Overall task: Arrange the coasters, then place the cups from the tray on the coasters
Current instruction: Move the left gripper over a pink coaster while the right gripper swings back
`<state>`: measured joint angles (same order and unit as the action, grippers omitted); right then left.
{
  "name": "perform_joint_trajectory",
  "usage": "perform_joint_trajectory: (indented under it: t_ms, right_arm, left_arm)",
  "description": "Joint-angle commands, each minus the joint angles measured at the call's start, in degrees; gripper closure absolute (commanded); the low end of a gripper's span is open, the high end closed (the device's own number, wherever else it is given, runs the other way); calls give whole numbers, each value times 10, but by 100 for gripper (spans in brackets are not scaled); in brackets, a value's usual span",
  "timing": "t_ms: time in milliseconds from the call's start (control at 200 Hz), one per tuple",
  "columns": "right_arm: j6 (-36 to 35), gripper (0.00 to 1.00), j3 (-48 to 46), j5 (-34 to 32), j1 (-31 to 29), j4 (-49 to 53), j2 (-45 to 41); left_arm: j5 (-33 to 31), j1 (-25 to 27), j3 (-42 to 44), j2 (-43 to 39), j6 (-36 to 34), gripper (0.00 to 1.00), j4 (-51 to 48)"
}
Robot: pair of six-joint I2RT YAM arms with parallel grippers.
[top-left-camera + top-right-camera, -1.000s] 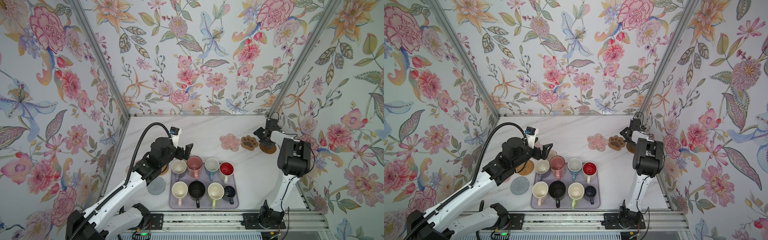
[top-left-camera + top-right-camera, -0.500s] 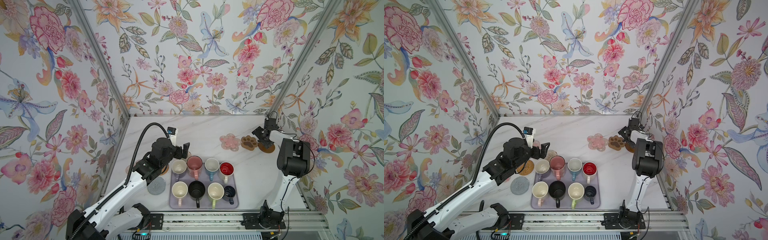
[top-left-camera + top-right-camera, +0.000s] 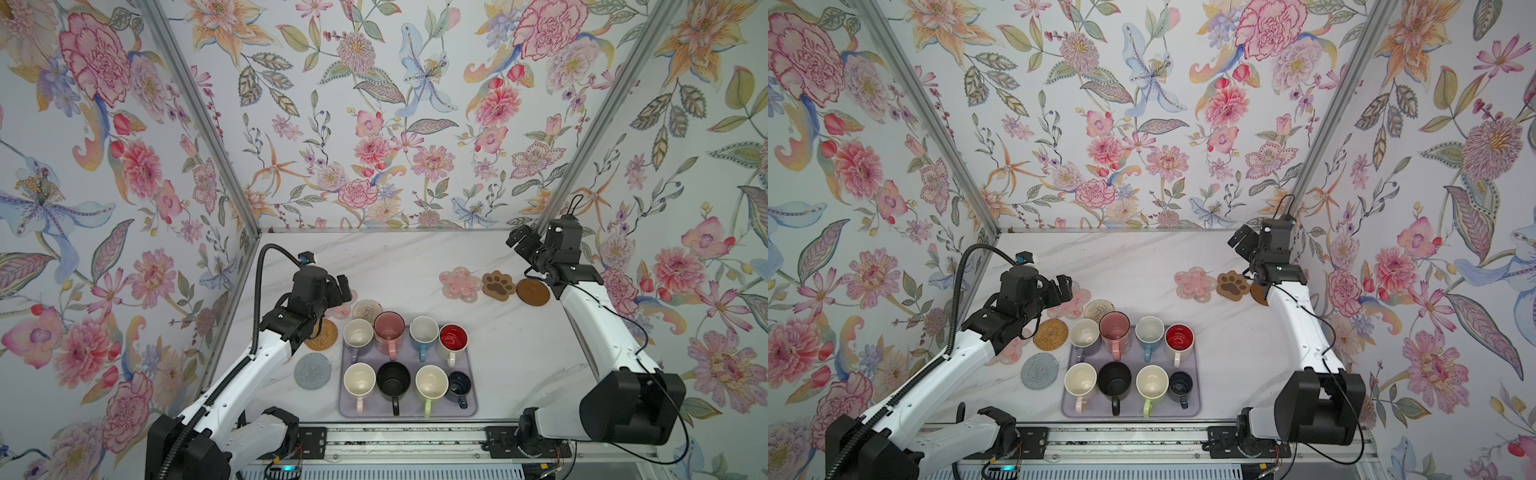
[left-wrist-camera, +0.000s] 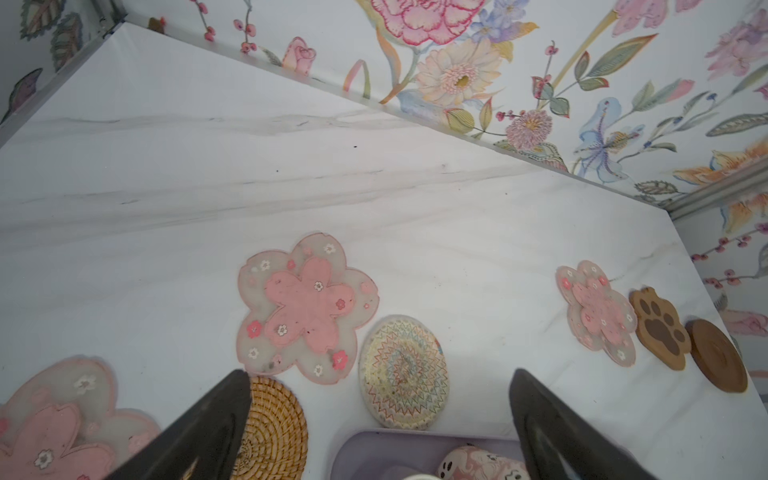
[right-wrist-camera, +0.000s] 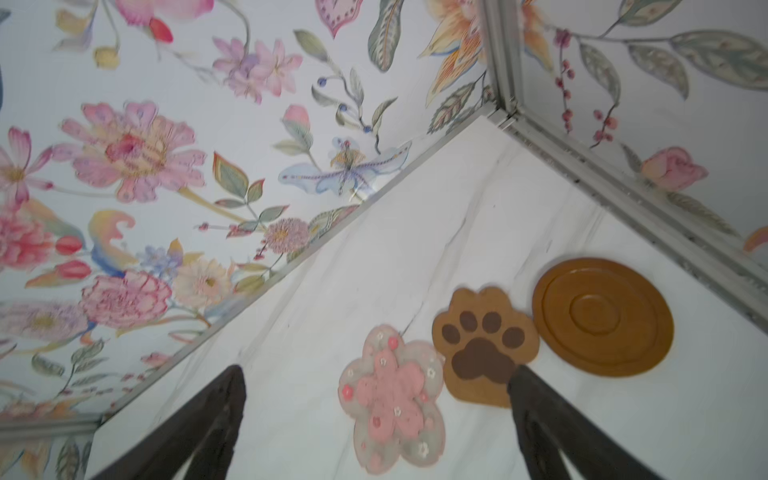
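Several cups stand on the lavender tray [image 3: 345, 409], among them pink [image 3: 389, 328], black [image 3: 393, 379] and navy [image 3: 459, 384]. Coasters lie on the table. Left of the tray are a grey knitted round [image 3: 312, 371], tan rattan [image 3: 324, 334] and two pink flowers [image 3: 1073, 305] [image 3: 1011, 351], with a beige woven one behind the tray's back left corner. At the back right are a pink flower [image 3: 460, 284], brown paw [image 3: 498, 285] and brown disc [image 3: 533, 292]. My left gripper [image 3: 345, 291] hovers open and empty over the left group [image 4: 378, 374]. My right gripper [image 3: 521, 243] hangs open and empty above the right group [image 5: 377, 370].
Floral walls close in the white marble table [image 3: 395, 266] on three sides, and the right arm stands close to the right wall. A metal rail [image 3: 407, 444] runs along the front edge.
My left gripper has shifted left, away from the tray's back corner. My right gripper has risen and drawn back from the brown disc. Both stay open.
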<state>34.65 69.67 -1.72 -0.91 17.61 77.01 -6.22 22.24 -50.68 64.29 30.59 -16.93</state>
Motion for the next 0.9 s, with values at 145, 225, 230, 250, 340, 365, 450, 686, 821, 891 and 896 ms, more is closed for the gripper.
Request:
perform_joint_trajectory:
  t_ms: [145,225,230,250,340,365,450,686,821,891,896]
  right_arm:
    - [-72,1,-135,83,-56,66,-138]
    - [-74,1,-155,113,-67,78,-162]
    - [-74,1,-156,115,-68,79,-163]
    - [-74,1,-160,123,-73,79,-166]
    - [-80,1,-172,141,-97,86,-177]
    - [-83,1,-176,143,-103,86,-180]
    - [-83,1,-186,155,-121,78,-188]
    - [-72,1,-186,162,-139,75,-198]
    - [-71,1,-196,158,-139,70,-200]
    - [-71,1,-200,157,-139,70,-199]
    - [-72,1,-200,157,-139,70,-199]
  left_arm:
    - [21,-28,5,34,41,1,-28]
    - [17,-32,10,47,43,1,-22]
    - [16,-32,10,47,43,1,-21]
    - [14,-33,11,51,45,1,-21]
    - [15,-38,15,69,52,1,-15]
    - [15,-39,15,74,54,1,-11]
    - [13,-40,17,92,55,1,1]
    - [7,-55,20,144,76,1,29]
    - [33,-83,28,167,102,1,49]
    - [49,-91,37,170,112,1,70]
    - [51,-92,38,170,113,1,71]
